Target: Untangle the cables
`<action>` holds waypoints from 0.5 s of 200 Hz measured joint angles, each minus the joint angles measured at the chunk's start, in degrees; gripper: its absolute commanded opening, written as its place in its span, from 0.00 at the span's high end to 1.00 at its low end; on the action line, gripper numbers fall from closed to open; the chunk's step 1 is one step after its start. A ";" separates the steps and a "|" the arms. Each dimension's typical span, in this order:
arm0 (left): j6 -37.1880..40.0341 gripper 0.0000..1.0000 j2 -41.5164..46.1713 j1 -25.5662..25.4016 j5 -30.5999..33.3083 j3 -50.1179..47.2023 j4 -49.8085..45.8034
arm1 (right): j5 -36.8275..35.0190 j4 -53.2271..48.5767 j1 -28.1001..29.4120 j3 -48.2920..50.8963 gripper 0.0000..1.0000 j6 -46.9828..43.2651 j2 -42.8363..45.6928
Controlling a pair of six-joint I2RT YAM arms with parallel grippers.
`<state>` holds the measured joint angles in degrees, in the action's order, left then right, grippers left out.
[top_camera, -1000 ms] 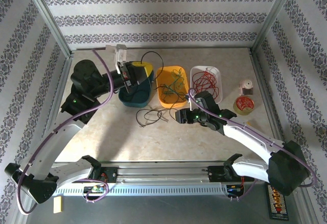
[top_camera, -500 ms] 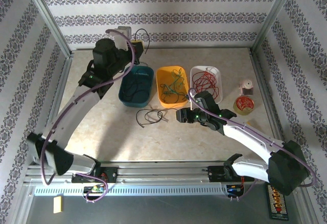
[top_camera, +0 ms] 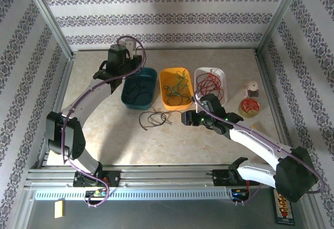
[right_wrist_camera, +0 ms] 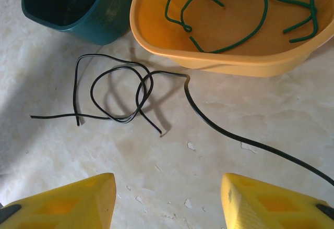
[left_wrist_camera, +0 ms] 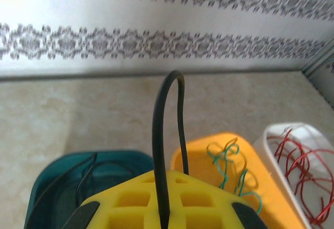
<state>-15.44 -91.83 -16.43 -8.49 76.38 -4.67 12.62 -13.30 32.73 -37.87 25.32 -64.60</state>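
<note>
While the left gripper (left_wrist_camera: 164, 213) pinches a black cable (left_wrist_camera: 158, 135) by the bench's far edge, looped black cables (right_wrist_camera: 119, 93) lie just beyond the spread right gripper (right_wrist_camera: 167, 200)

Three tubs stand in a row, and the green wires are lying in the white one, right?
Not quite: the green wires lie in the orange tub, not the white tub, as the right wrist view shows. The rest holds.

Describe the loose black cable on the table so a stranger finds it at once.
On the table, find the teal tub and the orange tub beside it. The black cable lies looped in front of them. Unlike the green cable and red cable, it sits outside any tub.
</note>
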 measured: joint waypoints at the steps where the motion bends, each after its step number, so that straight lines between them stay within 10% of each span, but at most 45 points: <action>1: -0.04 1.00 0.02 0.00 0.00 -0.13 -0.02 | 0.00 -0.02 0.00 0.00 0.44 0.02 0.00; 100: -8.50 1.00 -10.62 0.00 -1.42 -1.75 -2.32 | -0.28 -0.17 0.00 0.02 0.44 0.00 -0.90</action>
<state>-23.94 -102.45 -16.43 -9.91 74.63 -6.98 12.34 -13.47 32.73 -37.85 25.32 -65.49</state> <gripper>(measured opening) 0.058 0.557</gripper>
